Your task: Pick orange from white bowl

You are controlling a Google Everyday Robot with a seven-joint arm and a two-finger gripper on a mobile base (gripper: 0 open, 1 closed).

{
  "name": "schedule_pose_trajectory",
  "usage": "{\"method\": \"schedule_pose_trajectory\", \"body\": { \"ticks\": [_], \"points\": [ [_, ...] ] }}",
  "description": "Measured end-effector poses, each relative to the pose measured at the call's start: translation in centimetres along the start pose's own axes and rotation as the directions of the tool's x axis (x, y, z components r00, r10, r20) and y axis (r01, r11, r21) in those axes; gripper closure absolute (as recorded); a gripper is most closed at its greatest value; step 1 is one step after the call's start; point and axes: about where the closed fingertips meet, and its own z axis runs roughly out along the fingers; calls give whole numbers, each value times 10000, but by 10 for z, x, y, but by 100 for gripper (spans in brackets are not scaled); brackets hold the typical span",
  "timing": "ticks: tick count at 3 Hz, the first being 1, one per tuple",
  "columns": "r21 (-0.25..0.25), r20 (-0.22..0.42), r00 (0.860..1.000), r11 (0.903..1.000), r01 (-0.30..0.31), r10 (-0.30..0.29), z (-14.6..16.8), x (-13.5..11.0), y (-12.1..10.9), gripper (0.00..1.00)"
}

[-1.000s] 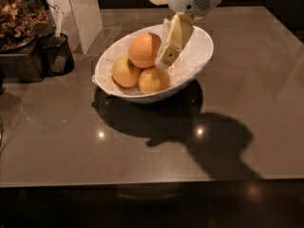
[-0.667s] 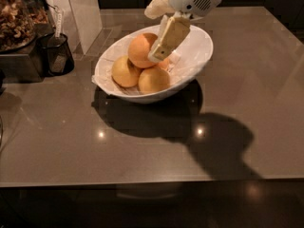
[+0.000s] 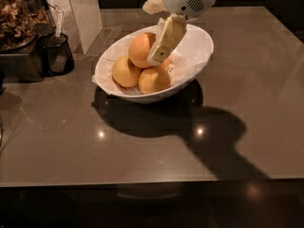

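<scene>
The white bowl [image 3: 199,46] stands on the grey counter, tilted, with crinkled white paper inside. The orange [image 3: 140,50] lies at the bowl's back left, on top of two smaller yellowish fruits [image 3: 125,71] [image 3: 154,80]. A small orange fruit [image 3: 166,64] peeks out behind them. My gripper [image 3: 154,41] reaches down into the bowl from the top, open. Its near cream finger [image 3: 164,42] hangs right against the orange's right side and hides part of it. The other finger [image 3: 151,4] shows above the orange at the back.
A black wire holder [image 3: 54,53] and a tray of brown dried goods [image 3: 16,20] stand at the far left. A white upright panel [image 3: 83,11] stands behind the bowl's left side. The arm's shadow falls across the counter [image 3: 142,146] right of centre.
My gripper has moved left within the bowl, from the right of the orange to right against it. The fruits and the bowl have not moved.
</scene>
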Motion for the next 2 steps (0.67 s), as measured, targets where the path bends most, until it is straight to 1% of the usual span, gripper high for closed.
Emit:
{"method": "schedule_pose_trajectory", "body": {
  "ticks": [1,2],
  "points": [
    [-231,67,9999,9997,-116,118,14,7,-8,14],
    [-469,103,9996,9985,-267,272,27,14,-11,12]
  ]
}}
